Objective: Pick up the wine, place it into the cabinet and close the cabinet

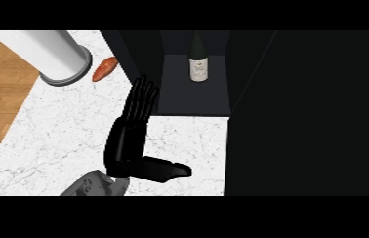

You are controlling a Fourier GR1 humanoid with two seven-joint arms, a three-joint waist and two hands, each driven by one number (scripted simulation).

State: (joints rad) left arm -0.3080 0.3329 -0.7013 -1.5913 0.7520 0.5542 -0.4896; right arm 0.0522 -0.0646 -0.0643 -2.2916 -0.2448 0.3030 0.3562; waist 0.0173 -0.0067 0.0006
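The wine bottle (198,61) is dark with a white label and stands upright inside the open black cabinet (194,103), toward its back. My left hand (130,134) lies over the white marble counter just left of the cabinet's opening, fingers straight and pointing up toward the cabinet's left wall, thumb sticking out to the right. It holds nothing and is apart from the bottle. The cabinet door (296,115) fills the right side as a large dark panel. My right hand does not show.
A white and grey cylinder (54,56) lies at the upper left. An orange sweet potato (105,69) lies beside it, close to the cabinet's left wall. A wooden surface (14,86) borders the marble counter (65,134) on the left.
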